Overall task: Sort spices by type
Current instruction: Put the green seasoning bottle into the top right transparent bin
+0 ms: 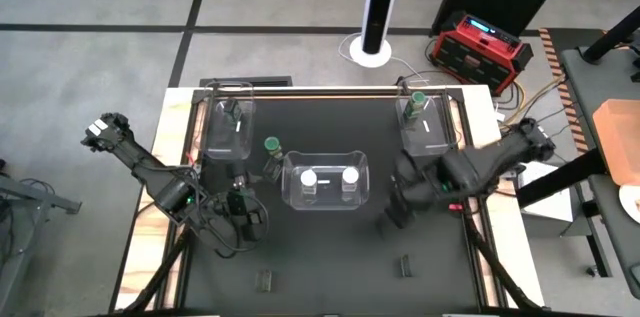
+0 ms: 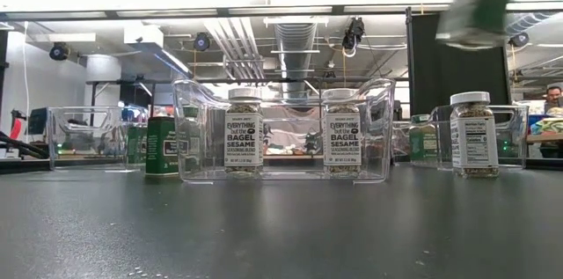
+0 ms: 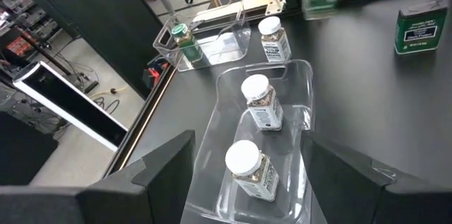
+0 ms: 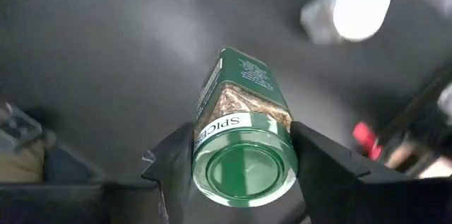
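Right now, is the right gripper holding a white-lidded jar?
No, the right gripper is clamped on a green-lidded spice jar, seen lid-first in the right wrist view.

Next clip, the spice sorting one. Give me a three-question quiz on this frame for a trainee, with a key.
1. Fill in: the left gripper hangs to the left of the centre bin with its jaws ____.
2. What holds the green-lidded jar off the table? A. the left gripper. B. the right gripper. C. a person's hand.
3. True or false: the centre bin holds two white-lidded jars.

Key: 1 open; 2 B; 3 true.
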Tool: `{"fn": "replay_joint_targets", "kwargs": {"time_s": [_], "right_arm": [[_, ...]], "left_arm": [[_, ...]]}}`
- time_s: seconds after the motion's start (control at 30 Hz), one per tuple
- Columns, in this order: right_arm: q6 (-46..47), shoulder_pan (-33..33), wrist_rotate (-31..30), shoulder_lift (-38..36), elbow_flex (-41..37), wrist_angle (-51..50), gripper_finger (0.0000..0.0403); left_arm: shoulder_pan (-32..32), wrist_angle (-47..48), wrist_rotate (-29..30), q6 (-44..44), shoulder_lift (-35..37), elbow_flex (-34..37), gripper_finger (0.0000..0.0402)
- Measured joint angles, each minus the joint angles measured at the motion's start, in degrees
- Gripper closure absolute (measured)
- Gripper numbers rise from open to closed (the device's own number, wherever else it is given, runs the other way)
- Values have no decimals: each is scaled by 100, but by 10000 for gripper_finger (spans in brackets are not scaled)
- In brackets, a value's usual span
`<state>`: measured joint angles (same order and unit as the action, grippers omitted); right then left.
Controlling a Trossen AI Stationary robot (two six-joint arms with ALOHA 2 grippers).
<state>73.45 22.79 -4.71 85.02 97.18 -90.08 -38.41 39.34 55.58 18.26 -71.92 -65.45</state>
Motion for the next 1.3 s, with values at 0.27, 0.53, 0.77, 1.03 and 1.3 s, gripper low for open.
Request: {"fn": "replay_joint_targets", "kwargs": {"time_s": [0.27,0.53,0.77,1.03,1.3], "right_arm": [[-2541,-1713,-441,139,629,14,205],[-3430,-3742,-595,141,724,-1,205],[-3864,-5390,-532,178,657,6,205],[-4585,-6313,-117,176,349,6,205],[-5792,-6480,191,176,18,12,205]], "left_arm": [[0,142,-1,0,0,2,161],[0,260,-1,0,22,2,161],[0,382,-1,4,42,2,161],[0,522,-3,71,44,2,161],[0,529,-6,72,44,2,161]]}}
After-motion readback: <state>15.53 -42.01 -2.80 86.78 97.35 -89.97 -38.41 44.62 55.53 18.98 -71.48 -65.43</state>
